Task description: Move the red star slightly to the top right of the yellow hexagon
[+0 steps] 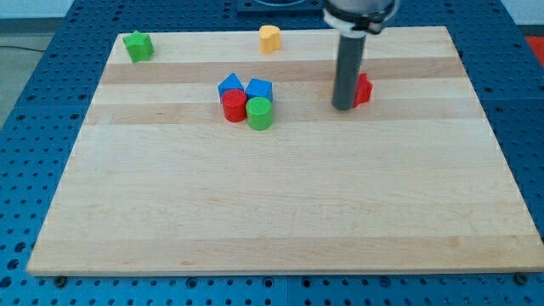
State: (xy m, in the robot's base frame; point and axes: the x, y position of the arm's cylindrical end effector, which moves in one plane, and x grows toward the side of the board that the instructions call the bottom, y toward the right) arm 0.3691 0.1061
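Observation:
A red block (pixel 363 88), probably the red star, lies right of the board's middle near the view's top, mostly hidden behind my rod. My tip (pixel 343 106) rests on the board, touching the red block's left side. No yellow hexagon can be made out: the only yellow block (pixel 269 38) looks heart-shaped and sits at the board's top edge, up and left of my tip.
A cluster left of my tip holds a blue triangle-like block (pixel 229 84), a blue block (pixel 259 88), a red cylinder (pixel 234 106) and a green cylinder (pixel 260 113). A green star-like block (pixel 138 46) sits at the top left corner of the wooden board (pixel 280 204).

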